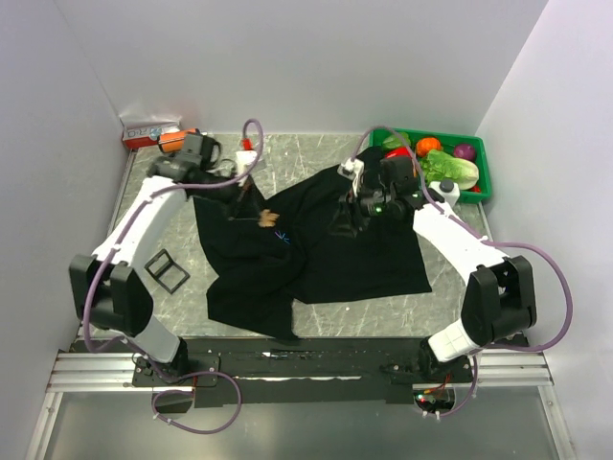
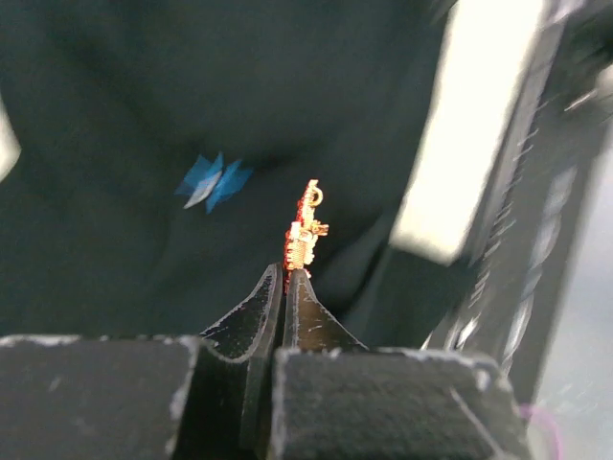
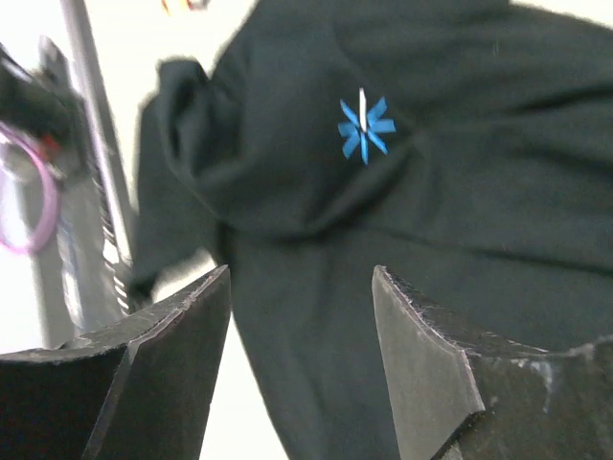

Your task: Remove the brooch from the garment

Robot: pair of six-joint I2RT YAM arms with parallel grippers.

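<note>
**Already out: brooch pinched, clear of the cloth**

Over on the left, a black square frame (image 1: 168, 270) lies flat on the desk (image 1: 316, 153), well apart from the action. Just right of it, the left arm reaches in over the far-left part of the garment (image 1: 326, 259), the big black shirt spread across the middle of the desk. The left hand (image 2: 285, 280) is clenched tight, its two tips pressed together on the lower end of the brooch (image 2: 305, 228), which stands up from the pinch as a tiny orange-gold piece. From above, the brooch (image 1: 269, 218) sits over the cloth, with the blue starburst mark (image 1: 283, 236) just to its near right.

Further right, the right hand (image 3: 300, 278) hangs above the garment with its fingers spread wide and nothing between them; it pins no cloth. At the far right stands a green bin (image 1: 484, 158) of vegetables, untouched.

To my eye the grasp, the hard part, is done. The pin has come clear of the fabric: the cloth behind it is blurred. What seems left is setting the brooch down off the garment.
</note>
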